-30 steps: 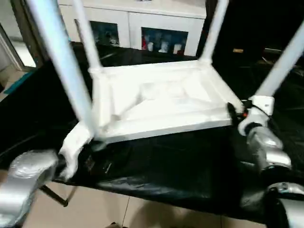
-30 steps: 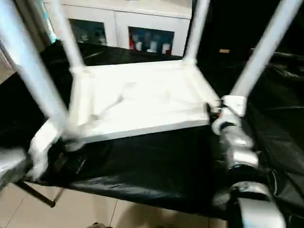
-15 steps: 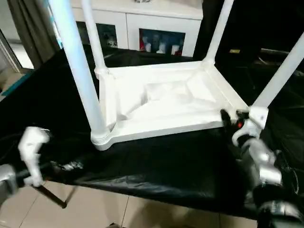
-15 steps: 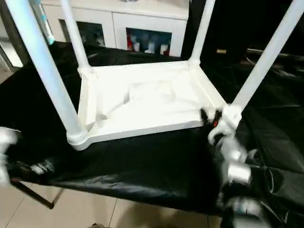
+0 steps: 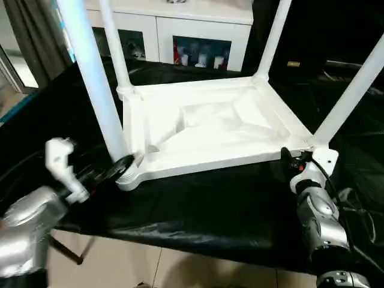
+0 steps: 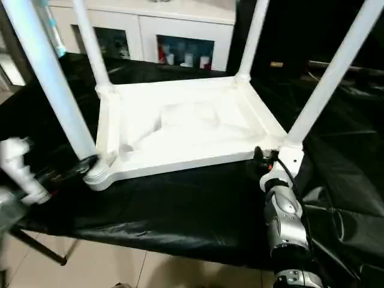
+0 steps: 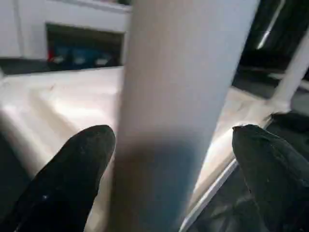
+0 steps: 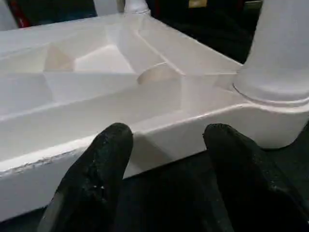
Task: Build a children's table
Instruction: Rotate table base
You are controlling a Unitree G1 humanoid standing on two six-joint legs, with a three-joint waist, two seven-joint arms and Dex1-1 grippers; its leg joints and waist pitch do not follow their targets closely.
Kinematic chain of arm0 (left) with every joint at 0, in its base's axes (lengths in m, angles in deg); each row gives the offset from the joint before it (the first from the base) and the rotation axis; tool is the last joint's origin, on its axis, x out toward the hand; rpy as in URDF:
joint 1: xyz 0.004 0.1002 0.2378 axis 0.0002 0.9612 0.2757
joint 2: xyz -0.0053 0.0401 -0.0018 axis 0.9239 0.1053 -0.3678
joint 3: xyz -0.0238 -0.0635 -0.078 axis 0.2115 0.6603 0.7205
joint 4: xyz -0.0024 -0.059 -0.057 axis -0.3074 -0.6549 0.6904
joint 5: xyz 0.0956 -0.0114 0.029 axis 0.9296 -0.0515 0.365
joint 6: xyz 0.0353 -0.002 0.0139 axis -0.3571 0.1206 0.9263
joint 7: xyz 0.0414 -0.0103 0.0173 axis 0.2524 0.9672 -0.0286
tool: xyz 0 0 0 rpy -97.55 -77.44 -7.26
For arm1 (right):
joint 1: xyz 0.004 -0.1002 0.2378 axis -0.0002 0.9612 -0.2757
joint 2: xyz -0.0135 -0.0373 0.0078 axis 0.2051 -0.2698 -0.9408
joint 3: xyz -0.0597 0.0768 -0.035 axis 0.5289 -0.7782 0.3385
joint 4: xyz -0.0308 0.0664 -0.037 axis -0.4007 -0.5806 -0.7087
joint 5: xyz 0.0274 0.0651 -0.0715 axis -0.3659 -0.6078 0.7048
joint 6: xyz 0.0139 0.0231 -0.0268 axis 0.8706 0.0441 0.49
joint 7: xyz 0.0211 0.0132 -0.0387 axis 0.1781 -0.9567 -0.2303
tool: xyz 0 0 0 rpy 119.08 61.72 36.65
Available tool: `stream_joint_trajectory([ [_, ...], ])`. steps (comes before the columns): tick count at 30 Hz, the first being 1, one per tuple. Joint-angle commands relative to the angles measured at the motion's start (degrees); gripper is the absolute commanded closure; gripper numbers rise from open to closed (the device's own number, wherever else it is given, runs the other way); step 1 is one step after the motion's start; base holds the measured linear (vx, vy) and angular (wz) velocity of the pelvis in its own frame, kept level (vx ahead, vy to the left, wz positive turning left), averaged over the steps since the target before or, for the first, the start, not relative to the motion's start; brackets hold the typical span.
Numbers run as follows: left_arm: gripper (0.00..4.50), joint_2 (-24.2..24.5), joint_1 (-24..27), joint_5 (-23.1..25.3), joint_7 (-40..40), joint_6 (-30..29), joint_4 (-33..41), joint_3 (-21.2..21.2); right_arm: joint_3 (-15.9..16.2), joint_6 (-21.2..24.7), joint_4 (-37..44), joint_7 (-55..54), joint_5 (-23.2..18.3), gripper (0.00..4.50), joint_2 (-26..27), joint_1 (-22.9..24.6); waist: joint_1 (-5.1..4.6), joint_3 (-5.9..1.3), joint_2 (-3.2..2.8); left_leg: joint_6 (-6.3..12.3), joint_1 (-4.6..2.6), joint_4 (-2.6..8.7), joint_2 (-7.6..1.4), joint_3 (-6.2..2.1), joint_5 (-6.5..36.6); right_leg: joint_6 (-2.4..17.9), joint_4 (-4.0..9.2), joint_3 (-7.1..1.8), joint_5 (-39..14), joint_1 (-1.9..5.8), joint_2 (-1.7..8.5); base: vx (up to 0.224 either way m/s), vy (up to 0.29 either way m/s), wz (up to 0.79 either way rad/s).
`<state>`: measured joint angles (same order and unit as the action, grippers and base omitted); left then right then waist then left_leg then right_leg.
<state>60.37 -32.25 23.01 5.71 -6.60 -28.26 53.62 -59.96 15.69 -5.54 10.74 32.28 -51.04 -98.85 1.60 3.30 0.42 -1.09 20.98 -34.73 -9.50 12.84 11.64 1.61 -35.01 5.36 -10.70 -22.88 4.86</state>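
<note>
The children's table (image 5: 210,129) lies upside down mid-surface (image 5: 228,210), legs up. Left gripper (image 5: 117,168) at 8 o'clock, right gripper (image 5: 288,157) at 4, cabinet (image 5: 168,24) at 12.

We find no text, label, brand, number or sign that can be read anywhere in these views. The children's table (image 5: 210,129) is plain white and carries no marking we can make out. The items behind the glass doors of the white cabinet (image 5: 201,53), at about twelve o'clock, are too small and blurred for us to read anything on them. A small pale patch at about two o'clock, on the dark background (image 5: 293,63), may be a tag, but we cannot read it.
</note>
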Motion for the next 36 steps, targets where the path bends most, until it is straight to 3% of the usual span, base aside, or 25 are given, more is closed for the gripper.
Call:
stream_joint_trajectory([
  [1,0.06,-0.1,-0.3,-2.6,-2.1,-2.4,2.7,-1.8,1.6,2.5,-1.7,1.1,0.8,1.72,-0.1,-1.0,0.22,-3.62,-0.3,1.03,-0.56,4.31,-3.98,-2.61,10.3,11.2,3.88,-3.85,-10.6,2.74,4.41,0.0,0.0,0.0],
  [2,0.06,-0.1,0.1,-4.8,-3.9,-5.1,5.1,-3.0,2.1,3.2,-2.6,1.7,1.1,1.72,-0.3,-1.5,0.15,-3.55,-0.4,1.09,-0.94,4.33,-4.05,-2.49,11.1,11.2,4.13,-3.85,-11.0,2.33,4.2,0.0,0.0,0.0],
  [6,0.06,3.0,2.0,-10.8,-11.8,-12.4,13.0,-9.8,4.0,4.3,-5.7,4.5,2.5,1.72,-0.5,-4.2,0.25,-3.55,-0.48,0.81,-1.23,4.35,-4.08,-2.34,11.4,12.3,3.75,-3.8,-11.0,2.1,3.93,0.0,0.0,0.0],
  [9,0.06,4.2,1.6,-13.8,-14.1,-16.2,15.4,-12.2,5.1,5.4,-6.9,6.1,3.2,1.72,-0.7,-5.5,0.24,-3.46,-0.33,0.48,-0.98,4.34,-3.97,-2.27,11.3,12.4,3.71,-3.98,-10.8,2.31,4.03,0.0,0.0,0.0],
  [10,0.06,4.6,1.1,-15.9,-15.5,-18.6,16.7,-13.5,5.5,5.5,-7.7,6.7,3.5,1.72,-0.7,-6.3,0.23,-3.46,0.12,0.31,-1.03,4.28,-3.94,-2.26,11.4,12.0,3.81,-4.02,-11.6,2.41,4.12,0.0,0.0,0.0],
  [12,0.06,4.5,-0.6,-18.0,-16.3,-21.7,17.9,-15.4,6.0,6.0,-9.1,7.7,3.7,1.72,-0.5,-7.9,0.2,-3.33,0.11,-0.23,-1.19,4.22,-3.82,-2.29,12.3,11.3,4.09,-4.04,-14.9,2.36,4.16,0.0,0.0,0.0],
  [16,0.06,1.5,-4.4,-15.7,-15.0,-20.9,15.5,-17.3,6.8,6.1,-11.2,8.8,4.2,1.72,0.4,-9.8,0.21,-3.3,0.07,-0.94,-1.34,4.14,-3.8,-2.41,13.2,9.8,4.61,-4.05,-17.9,2.3,4.22,0.0,0.0,0.0],
  [18,0.06,0.0,-7.3,-14.8,-14.7,-20.6,13.1,-19.0,7.6,5.9,-12.3,10.5,4.3,1.72,1.4,-11.2,0.02,-3.38,0.06,-1.2,-1.18,4.21,-3.81,-2.6,13.7,9.5,4.75,-3.96,-19.3,2.38,4.27,0.0,0.0,0.0],
  [20,0.06,-0.8,-9.0,-15.0,-15.1,-20.9,12.1,-20.7,8.1,6.2,-12.7,12.0,4.1,1.72,2.4,-12.1,-0.24,-3.28,0.05,-1.32,-0.57,4.4,-3.9,-2.89,13.6,9.0,4.64,-3.91,-20.0,2.84,4.37,0.0,0.0,0.0],
  [21,0.06,-1.0,-9.4,-15.1,-15.2,-21.0,12.0,-21.2,8.2,6.4,-12.8,12.5,4.0,1.72,2.6,-12.3,-0.24,-3.36,0.07,-1.36,-0.71,4.33,-3.87,-2.87,13.8,8.8,4.73,-3.89,-20.3,2.77,4.33,0.0,0.0,0.0],
  [23,0.06,-3.2,-11.9,-14.9,-15.6,-21.0,10.7,-23.7,8.6,7.5,-13.0,15.4,2.9,1.72,4.3,-13.2,-0.37,-3.48,-0.23,-1.27,-0.97,4.19,-3.82,-2.79,13.7,9.5,4.66,-3.98,-19.0,2.59,4.29,0.0,0.0,0.0],
  [27,0.06,-6.4,-14.3,-12.7,-15.5,-19.0,7.9,-25.8,9.4,4.7,-12.6,16.8,3.5,1.72,5.1,-13.6,-0.73,-3.77,0.08,-0.42,-0.55,3.97,-3.96,-2.76,12.0,10.9,4.61,-4.04,-16.4,2.98,4.69,0.0,0.0,0.0],
  [29,0.06,-6.7,-14.7,-12.3,-15.4,-18.6,7.3,-26.1,9.2,3.6,-12.6,16.4,3.5,1.72,5.0,-13.7,-0.87,-3.75,0.03,0.03,-0.46,3.99,-3.96,-2.8,11.0,11.3,4.41,-3.91,-15.5,3.02,4.46,0.0,0.0,0.0],
  [30,0.06,-7.1,-15.4,-11.4,-14.9,-17.3,6.1,-26.4,6.8,-0.3,-12.0,12.7,3.1,1.72,4.0,-14.0,-0.86,-3.86,-0.4,0.1,-0.73,3.86,-3.93,-2.67,10.5,11.4,4.46,-3.92,-14.1,2.79,4.38,0.0,0.0,0.0],
  [31,0.06,-7.0,-15.6,-11.2,-14.9,-16.9,5.6,-26.5,5.4,-1.9,-11.9,10.9,3.1,1.72,3.1,-14.2,-0.86,-3.92,-0.34,0.13,-0.79,3.86,-3.87,-2.63,10.2,11.5,4.37,-3.86,-13.4,2.67,4.21,0.0,0.0,0.0],
  [34,0.06,-6.9,-15.8,-11.2,-15.1,-16.4,5.0,-26.4,3.4,-3.0,-13.0,6.6,4.2,1.72,0.6,-14.4,-0.68,-3.84,-0.38,0.12,-0.86,3.9,-3.89,-2.49,10.3,12.0,4.19,-3.76,-12.1,2.76,4.04,0.0,0.0,0.0],
  [36,0.06,-6.8,-15.9,-11.0,-15.6,-16.3,4.6,-26.2,3.6,-1.4,-16.6,1.8,6.9,1.72,-2.6,-14.8,-0.32,-3.83,-0.62,0.02,-0.95,3.77,-3.58,-2.33,10.4,11.6,4.31,-3.68,-12.6,2.77,3.86,0.0,0.0,0.0],
])
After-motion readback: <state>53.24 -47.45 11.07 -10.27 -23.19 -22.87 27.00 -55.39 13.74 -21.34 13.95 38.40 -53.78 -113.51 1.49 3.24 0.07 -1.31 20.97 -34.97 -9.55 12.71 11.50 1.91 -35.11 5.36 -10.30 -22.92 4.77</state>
